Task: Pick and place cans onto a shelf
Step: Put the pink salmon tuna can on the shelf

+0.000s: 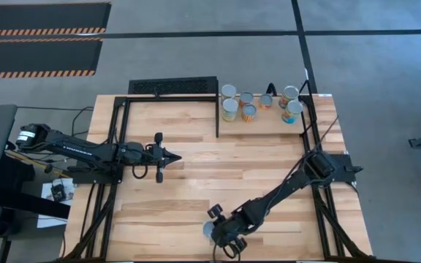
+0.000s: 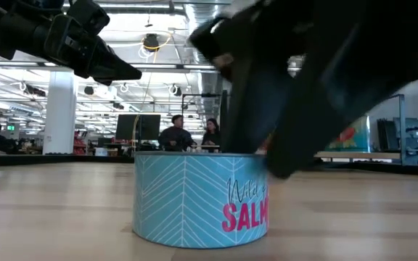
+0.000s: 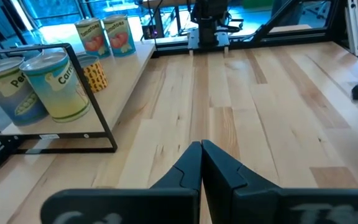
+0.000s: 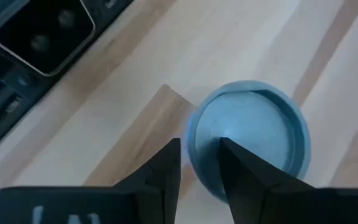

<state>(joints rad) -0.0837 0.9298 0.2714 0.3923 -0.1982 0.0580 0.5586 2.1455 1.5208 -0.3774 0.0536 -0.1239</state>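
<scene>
A low teal salmon can (image 2: 194, 199) stands on its base on the tabletop near the front edge; it also shows in the high view (image 1: 208, 229). My right gripper (image 4: 201, 152) is right over it, narrowly open. One finger (image 4: 244, 171) is above the can's top (image 4: 257, 134) and the other (image 4: 163, 171) is outside its rim. Several cans (image 1: 258, 102) stand on the shelf (image 1: 269, 124) at the far right. My left gripper (image 3: 201, 152) is shut and empty above the table's left middle (image 1: 172, 155). My right gripper comes at the can from above, slanting down, with the can's rim (image 4: 192, 140) between its two fingers. In the low view the outer finger (image 2: 278, 163) reaches below the rim beside the wall. I cannot tell whether either finger touches the can.
A black mesh rack (image 1: 172, 86) sits at the far edge, left of the shelf. Black frame bars (image 1: 218, 117) border the shelf. Bare wood (image 1: 240, 168) lies between the arms. People (image 2: 191, 134) sit in the room beyond the table.
</scene>
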